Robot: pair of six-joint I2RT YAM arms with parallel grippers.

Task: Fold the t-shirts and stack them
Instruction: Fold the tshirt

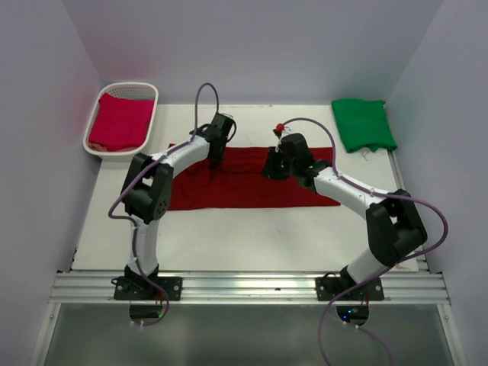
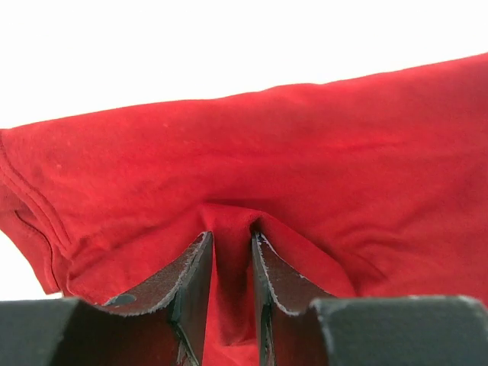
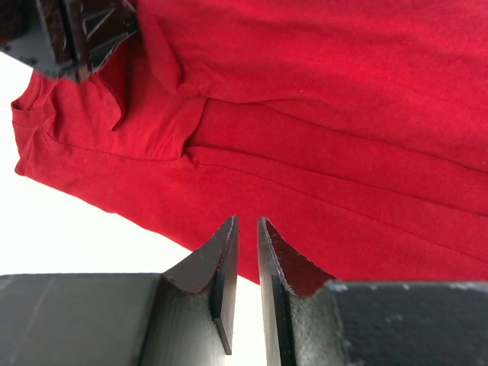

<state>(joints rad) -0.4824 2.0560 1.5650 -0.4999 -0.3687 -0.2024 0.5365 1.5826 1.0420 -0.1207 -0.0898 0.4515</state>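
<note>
A dark maroon red t-shirt (image 1: 244, 187) lies across the middle of the table as a long folded band. My left gripper (image 1: 214, 166) points down onto its back left part. In the left wrist view this gripper (image 2: 230, 235) is part open around a raised fold of the red cloth (image 2: 305, 152). My right gripper (image 1: 272, 169) hovers over the shirt's right half. Its jaws (image 3: 248, 219) stand a narrow gap apart above the hem of the shirt (image 3: 343, 114), with nothing between them. A folded bright green t-shirt (image 1: 364, 124) lies at the back right. A pinkish crimson t-shirt (image 1: 120, 122) fills the basket.
The white lattice basket (image 1: 152, 93) stands at the back left corner. Grey walls close in the table on three sides. An aluminium rail (image 1: 244, 286) with both arm bases runs along the near edge. The left gripper's body (image 3: 76, 38) shows at the top left of the right wrist view.
</note>
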